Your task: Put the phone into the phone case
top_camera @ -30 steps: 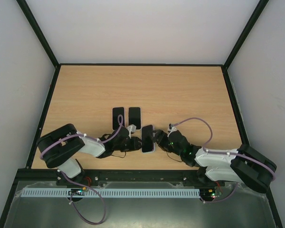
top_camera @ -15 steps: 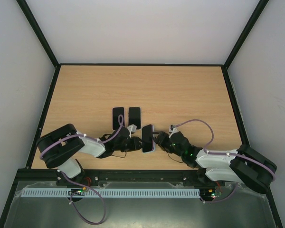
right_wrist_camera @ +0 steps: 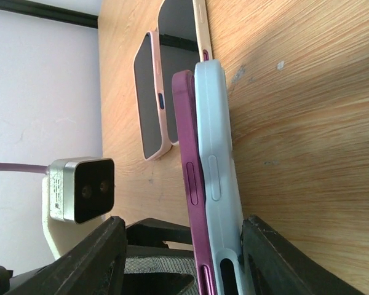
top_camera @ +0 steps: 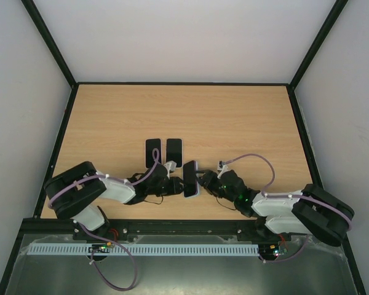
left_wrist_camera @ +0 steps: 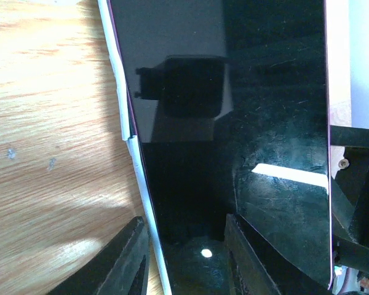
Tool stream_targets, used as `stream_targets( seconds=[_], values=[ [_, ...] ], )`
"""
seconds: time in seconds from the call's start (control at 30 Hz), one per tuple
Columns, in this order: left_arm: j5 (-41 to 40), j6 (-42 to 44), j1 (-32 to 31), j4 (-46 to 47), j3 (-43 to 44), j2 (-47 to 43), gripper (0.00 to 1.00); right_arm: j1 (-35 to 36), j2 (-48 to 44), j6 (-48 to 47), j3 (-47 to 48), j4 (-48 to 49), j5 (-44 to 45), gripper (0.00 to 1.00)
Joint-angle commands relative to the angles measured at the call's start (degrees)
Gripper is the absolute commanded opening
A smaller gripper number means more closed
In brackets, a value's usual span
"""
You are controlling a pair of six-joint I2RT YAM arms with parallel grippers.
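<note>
On the table [top_camera: 234, 117], the right gripper [top_camera: 277, 206] has stayed in place and the stack near the front edge now lies squarer, so alignment looks nearly done and pressing-in remains. The purple-edged phone [right_wrist_camera: 187, 135] rests on the pale phone case [right_wrist_camera: 215, 123], unseated, between the spread right gripper [right_wrist_camera: 183, 224] and the left gripper [left_wrist_camera: 183, 221], whose fingers are parted, one over the screen. Beyond, the pink case [right_wrist_camera: 163, 104] and cream case [right_wrist_camera: 201, 24] each appear filled.
</note>
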Motion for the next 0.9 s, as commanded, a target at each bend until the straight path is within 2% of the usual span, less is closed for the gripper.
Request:
stream_targets(
  seconds=[0.0, 0.1, 0.17, 0.37, 0.6, 0.87],
  values=[
    [-0.5, 1.4, -0.9, -3.4, 0.6, -1.4, 0.37, 1.1, 2.0, 1.1, 1.0, 5.0, -7.7, 0.52],
    [-1.3, 1.6, -1.1, -4.0, 0.2, -2.4, 0.38, 1.0, 1.9, 1.1, 1.0, 2.8, -6.5, 0.49],
    [-1.7, 1.6, -1.2, -4.2, -0.1, -2.9, 0.39, 1.1, 1.8, 1.1, 0.9, 2.2, -6.4, 0.45],
    [-1.9, 1.7, -1.4, -4.5, -0.2, -3.3, 0.4, 1.1, 0.1, -0.9, 2.1, -3.7, -4.2, 0.23],
    [-2.2, 0.8, -1.4, -4.8, -0.4, -4.1, 0.4, 1.0, -2.1, -4.2, 3.2, -10.4, -1.1, 0.05],
    [-3.0, -0.5, 0.0, -3.8, -3.0, -8.9, 0.46, 1.0, -4.2, -6.7, 2.5, -13.0, 1.5, 0.02]
  ],
)
